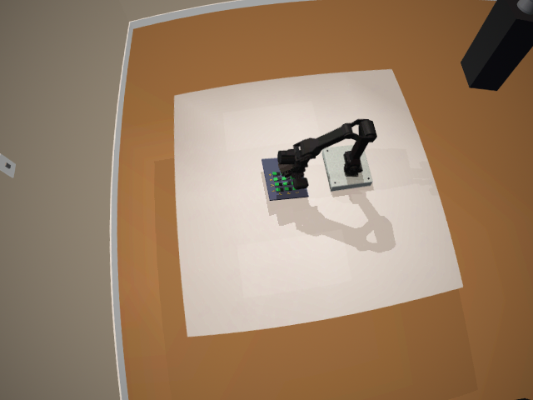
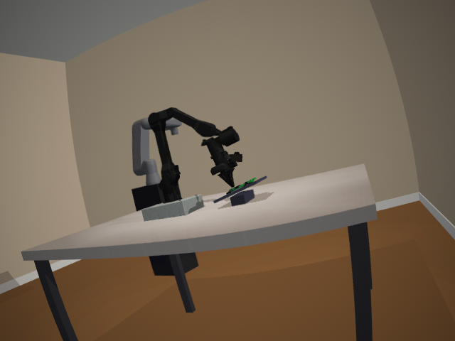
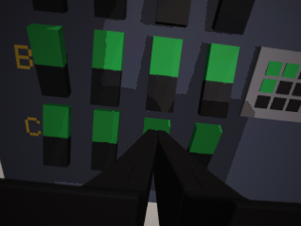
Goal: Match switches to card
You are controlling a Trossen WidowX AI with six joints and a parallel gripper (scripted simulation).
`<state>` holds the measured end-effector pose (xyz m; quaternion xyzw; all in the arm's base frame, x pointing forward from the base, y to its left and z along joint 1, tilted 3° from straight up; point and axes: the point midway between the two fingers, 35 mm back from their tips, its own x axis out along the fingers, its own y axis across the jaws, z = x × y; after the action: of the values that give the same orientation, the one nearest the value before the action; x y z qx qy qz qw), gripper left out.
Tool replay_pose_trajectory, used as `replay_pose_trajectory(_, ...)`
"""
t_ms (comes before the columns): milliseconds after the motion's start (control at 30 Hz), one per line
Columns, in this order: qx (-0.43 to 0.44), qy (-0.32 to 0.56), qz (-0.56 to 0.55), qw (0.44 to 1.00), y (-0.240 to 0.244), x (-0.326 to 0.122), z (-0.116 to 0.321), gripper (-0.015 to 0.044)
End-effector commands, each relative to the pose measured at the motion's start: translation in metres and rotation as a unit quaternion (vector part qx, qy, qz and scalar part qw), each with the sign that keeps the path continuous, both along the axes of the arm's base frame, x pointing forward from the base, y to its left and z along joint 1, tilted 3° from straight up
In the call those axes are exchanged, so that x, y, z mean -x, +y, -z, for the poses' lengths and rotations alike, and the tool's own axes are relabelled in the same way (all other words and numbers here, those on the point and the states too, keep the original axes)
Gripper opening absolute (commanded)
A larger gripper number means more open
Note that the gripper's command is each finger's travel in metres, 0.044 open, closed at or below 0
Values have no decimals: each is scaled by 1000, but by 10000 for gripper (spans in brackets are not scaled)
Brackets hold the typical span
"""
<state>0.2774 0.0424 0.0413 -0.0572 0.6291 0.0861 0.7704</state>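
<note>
Pressed together with nothing pinched, the gripper point(image 1: 287, 175) point(image 2: 232, 186) point(image 3: 154, 137) points at row C's third switch point(image 3: 157, 125), twelve o'clock from the fingertips, where a sideways drift could make it catch the four-o'clock neighbour.

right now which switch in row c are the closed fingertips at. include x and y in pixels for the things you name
The third from the left in row C point(image 3: 157, 125): the gripper point(image 2: 232, 185) point(image 3: 154, 137) overlaps its green half in the wrist view, while the other three lie off to either side.

Black arm point(image 1: 329, 139) bent over blue switch panel point(image 1: 288, 196), w/ pale base point(image 1: 337, 182) nearby, on white bench point(image 1: 223, 258).
</note>
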Motion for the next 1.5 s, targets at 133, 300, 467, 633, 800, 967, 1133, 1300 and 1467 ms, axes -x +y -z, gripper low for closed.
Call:
replay_pose_trajectory(133,1,2,1,1000,0,0,2,0)
replay_pose_trajectory(300,1,2,1,1000,0,0,2,0)
replay_pose_trajectory(467,1,2,1,1000,0,0,2,0)
replay_pose_trajectory(633,1,2,1,1000,0,0,3,0)
replay_pose_trajectory(800,1,2,1,1000,0,0,4,0)
replay_pose_trajectory(967,1,2,1,1000,0,0,4,0)
replay_pose_trajectory(1133,1,2,1,1000,0,0,5,0)
replay_pose_trajectory(1300,1,2,1,1000,0,0,6,0)
replay_pose_trajectory(1467,1,2,1,1000,0,0,6,0)
